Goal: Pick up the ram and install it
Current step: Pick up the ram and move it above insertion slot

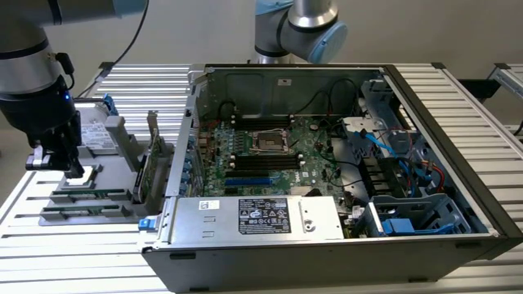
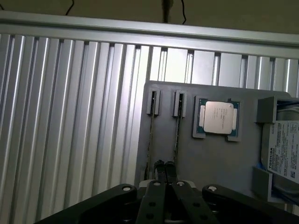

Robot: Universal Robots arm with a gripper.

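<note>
Two ram sticks lie edge-up in slots of a grey holder (image 1: 98, 184) on the exterior view's left: one ram (image 1: 88, 195), the other (image 1: 82, 211). In the wrist view they are thin edges, one ram (image 2: 150, 135) and the other (image 2: 176, 133). My gripper (image 1: 49, 164) hangs just above the holder's far-left end. Its fingers (image 2: 159, 169) are shut together with nothing between them, over the gap between the two sticks. The open PC case (image 1: 425, 122) lies to the right, with black memory slots (image 1: 263, 160) on its motherboard.
The holder also carries a CPU (image 2: 217, 117), a hard drive (image 2: 286, 154) and an upright green expansion card (image 1: 152, 162). A power supply (image 1: 261, 217) fills the case's near side. A second arm's base (image 1: 298, 27) stands behind the case. Ribbed aluminium table (image 2: 70, 116) surrounds everything.
</note>
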